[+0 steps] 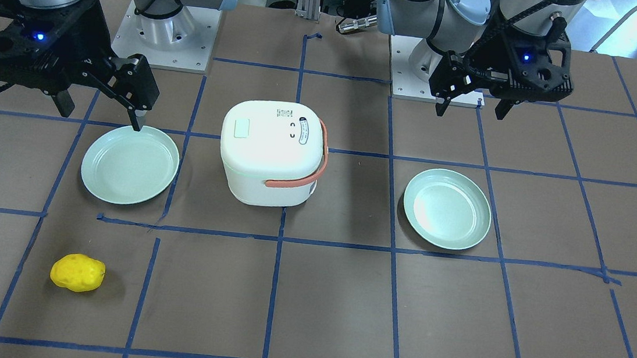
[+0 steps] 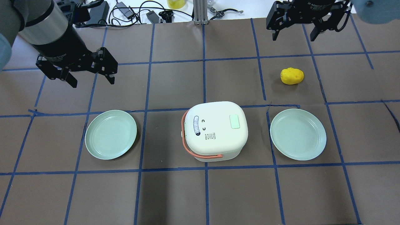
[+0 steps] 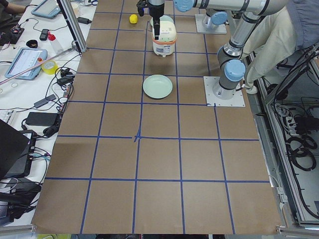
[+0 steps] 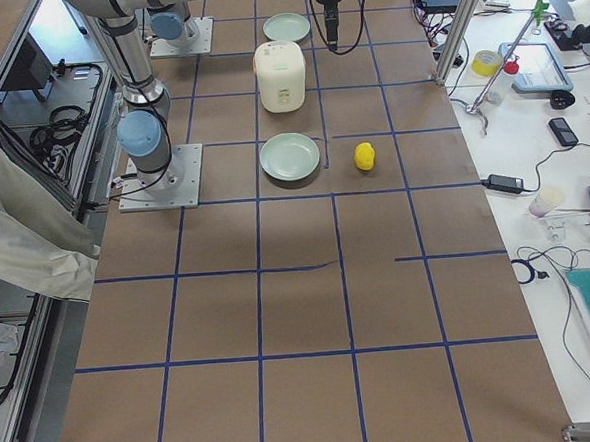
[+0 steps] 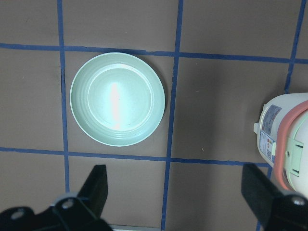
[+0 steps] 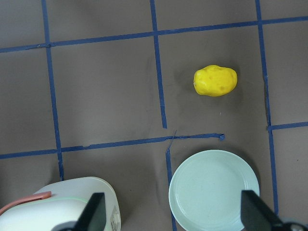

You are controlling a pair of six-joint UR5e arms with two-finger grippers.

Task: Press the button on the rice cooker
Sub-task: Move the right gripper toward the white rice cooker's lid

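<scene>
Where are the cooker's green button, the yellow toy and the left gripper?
green button (image 2: pixel 234 121), overhead exterior, centre of pad
yellow toy (image 2: pixel 292 76), overhead exterior, middle of body
left gripper (image 2: pixel 93 83), overhead exterior, midway between fingertips

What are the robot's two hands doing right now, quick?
Left gripper: open, holding nothing.
Right gripper: open, holding nothing.
</scene>
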